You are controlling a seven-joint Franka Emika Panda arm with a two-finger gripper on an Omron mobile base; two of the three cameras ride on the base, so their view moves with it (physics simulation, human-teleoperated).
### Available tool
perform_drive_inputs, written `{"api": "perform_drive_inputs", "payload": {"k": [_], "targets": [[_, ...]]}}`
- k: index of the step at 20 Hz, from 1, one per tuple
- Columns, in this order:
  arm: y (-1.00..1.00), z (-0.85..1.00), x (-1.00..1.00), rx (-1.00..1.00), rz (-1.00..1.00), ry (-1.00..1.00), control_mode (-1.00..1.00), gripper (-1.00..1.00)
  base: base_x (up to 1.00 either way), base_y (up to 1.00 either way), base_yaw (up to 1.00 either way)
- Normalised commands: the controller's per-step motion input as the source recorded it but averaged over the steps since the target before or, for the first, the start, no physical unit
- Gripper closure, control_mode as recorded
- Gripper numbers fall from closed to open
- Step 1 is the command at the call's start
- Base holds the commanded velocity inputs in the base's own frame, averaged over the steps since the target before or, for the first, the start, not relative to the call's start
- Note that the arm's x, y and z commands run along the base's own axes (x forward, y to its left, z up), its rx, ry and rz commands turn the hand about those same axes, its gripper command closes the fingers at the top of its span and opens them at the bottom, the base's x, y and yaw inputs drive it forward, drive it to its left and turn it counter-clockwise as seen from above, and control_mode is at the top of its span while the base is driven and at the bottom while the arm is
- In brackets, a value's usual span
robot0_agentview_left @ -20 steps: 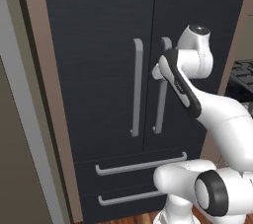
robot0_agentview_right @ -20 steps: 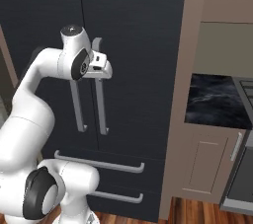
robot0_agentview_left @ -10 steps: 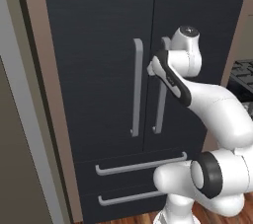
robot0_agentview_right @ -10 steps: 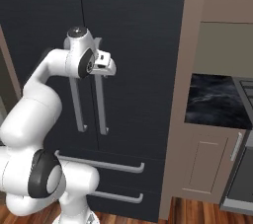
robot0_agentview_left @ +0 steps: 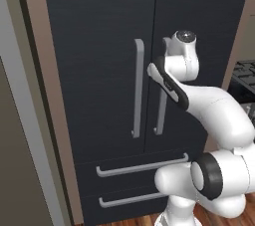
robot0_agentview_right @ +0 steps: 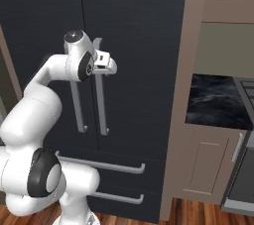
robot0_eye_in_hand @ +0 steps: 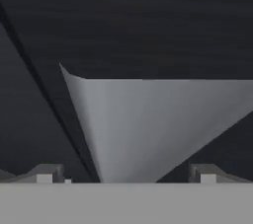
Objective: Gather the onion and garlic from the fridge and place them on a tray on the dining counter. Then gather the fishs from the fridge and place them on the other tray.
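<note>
- No text, label, brand mark, number or sign can be read in any of the three views.
- The tall black double-door fridge with its grey vertical bar handles shows plain, unmarked door fronts across the middle of both base views.

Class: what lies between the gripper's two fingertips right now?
The right-door handle of the fridge sits between the open gripper's tips, as the hand view shows.
</note>
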Motion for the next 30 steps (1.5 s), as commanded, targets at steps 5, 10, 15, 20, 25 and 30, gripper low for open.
{"api": "perform_drive_inputs", "payload": {"k": [5, 10, 15, 20, 25, 30], "targets": [[-0.09, -0.19, 0.12, -0.01, 0.0, -0.12, -1.0, -1.0, 0.0, 0.0, 0.0], [-0.07, -0.17, 0.42, 0.0, 0.02, -0.08, -1.0, -1.0, 0.0, 0.0, 0.0], [-0.01, -0.17, 0.49, 0.0, 0.02, -0.02, -1.0, 1.0, 0.0, 0.0, 0.0], [0.0, -0.1, 0.1, 0.0, 0.01, 0.05, -1.0, 1.0, 0.0, 0.0, 0.0], [-0.18, -0.01, -0.36, 0.0, -0.01, 0.02, -1.0, 1.0, 0.0, 0.0, 0.0], [-0.38, 0.05, -1.0, 0.0, -0.08, 0.0, -1.0, 1.0, 0.0, 0.0, 0.0]]}}
